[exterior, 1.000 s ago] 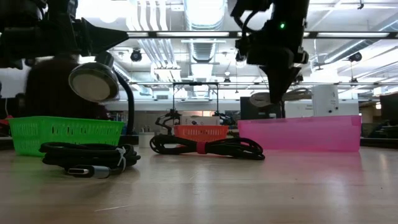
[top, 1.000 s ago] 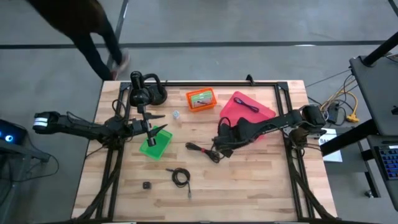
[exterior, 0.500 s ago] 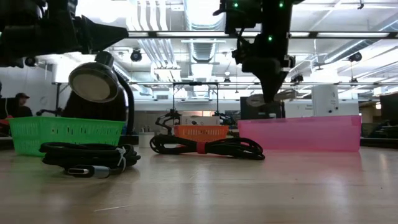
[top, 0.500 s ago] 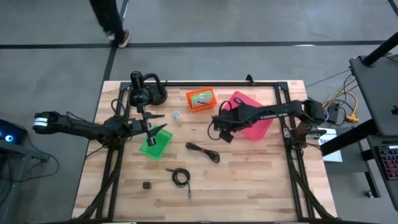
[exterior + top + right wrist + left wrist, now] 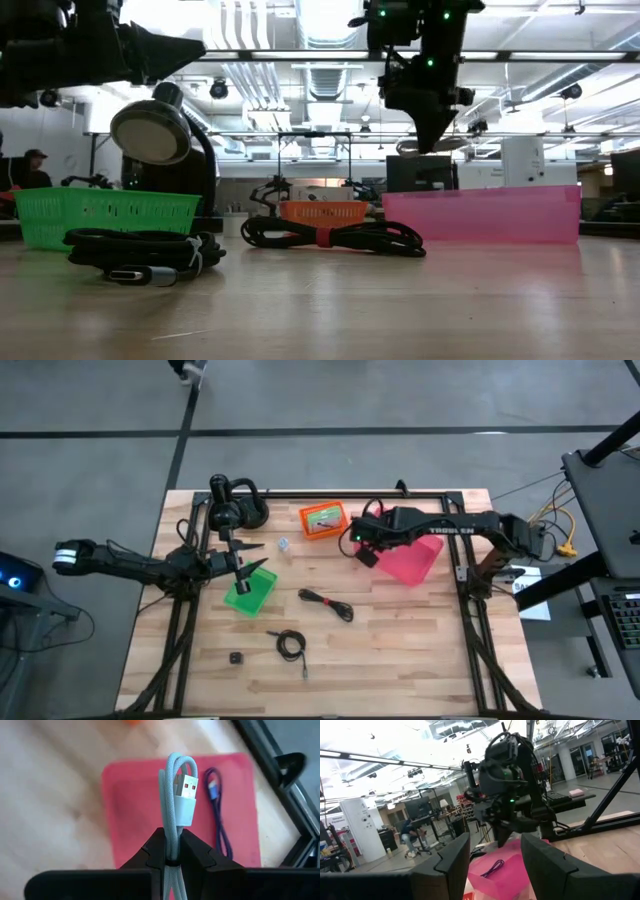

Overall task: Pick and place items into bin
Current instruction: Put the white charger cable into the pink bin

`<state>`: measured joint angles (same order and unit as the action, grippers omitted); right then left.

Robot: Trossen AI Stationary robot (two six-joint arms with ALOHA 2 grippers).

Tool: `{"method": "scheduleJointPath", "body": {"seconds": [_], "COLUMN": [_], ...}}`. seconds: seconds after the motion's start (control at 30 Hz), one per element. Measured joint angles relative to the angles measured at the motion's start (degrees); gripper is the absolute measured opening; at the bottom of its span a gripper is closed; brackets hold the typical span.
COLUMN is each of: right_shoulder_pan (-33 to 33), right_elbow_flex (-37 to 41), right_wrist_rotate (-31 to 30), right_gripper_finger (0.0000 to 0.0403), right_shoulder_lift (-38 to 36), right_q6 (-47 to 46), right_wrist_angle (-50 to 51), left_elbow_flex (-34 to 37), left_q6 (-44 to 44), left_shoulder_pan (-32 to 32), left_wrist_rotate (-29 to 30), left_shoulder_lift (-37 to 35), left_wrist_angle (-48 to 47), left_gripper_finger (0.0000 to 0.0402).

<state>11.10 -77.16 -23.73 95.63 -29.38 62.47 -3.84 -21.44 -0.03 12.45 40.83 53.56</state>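
Observation:
My right gripper hovers at the pink bin's left edge, shut on a pale blue braided USB cable. A purple cable lies inside the pink bin. My left gripper waits open above the green bin. On the table lie a black cable, a coiled black cable, a tiny black block and a tiny white piece. In the low view my right gripper hangs high over the pink bin. My right gripper pinches the folded strands of the pale blue cable between its two fingers, coming from above and pointing down. The looped strands and the USB plug stick out past the fingertips. The cable is lifted clear, over the pink bin.
An orange bin with something green in it stands near the far edge. A black lamp-like stand stands at the far left. Black frame bars run along the table's sides. Bare wood lies toward the near edge.
My right gripper has risen from the table's middle and travelled toward the far edge to the pink bin's left edge, staying shut. My left arm has kept still. A person beyond the far edge has walked almost out of the high view.

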Motion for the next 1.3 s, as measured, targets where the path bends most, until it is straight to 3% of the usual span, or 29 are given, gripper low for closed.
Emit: {"method": "scheduleJointPath", "body": {"seconds": [0.4, 1.23, 1.3], "right_shoulder_pan": [7.09, 17.79, 18.07], "right_elbow_flex": [4.0, 17.75, 18.77], "right_wrist_rotate": [-1.45, 2.05, 4.33], "right_gripper_finger": [0.0024, 0.0024, 0.0024], "right_shoulder_lift": [0.09, 0.11, 0.11], "right_q6": [7.11, 20.31, 22.43], "right_wrist_angle": [-4.05, -17.32, -19.92], "left_elbow_flex": [0.02, 0.09, 0.09], "left_q6": [-0.01, -0.02, 0.0], "left_shoulder_pan": [0.0, 0.02, 0.01], "left_wrist_rotate": [0.0, 0.0, -0.01], "left_shoulder_lift": [-0.03, -0.01, -0.01], "left_wrist_angle": [-0.02, -0.02, -0.02], "left_gripper_finger": [0.0162, 0.0162, 0.0162]}}
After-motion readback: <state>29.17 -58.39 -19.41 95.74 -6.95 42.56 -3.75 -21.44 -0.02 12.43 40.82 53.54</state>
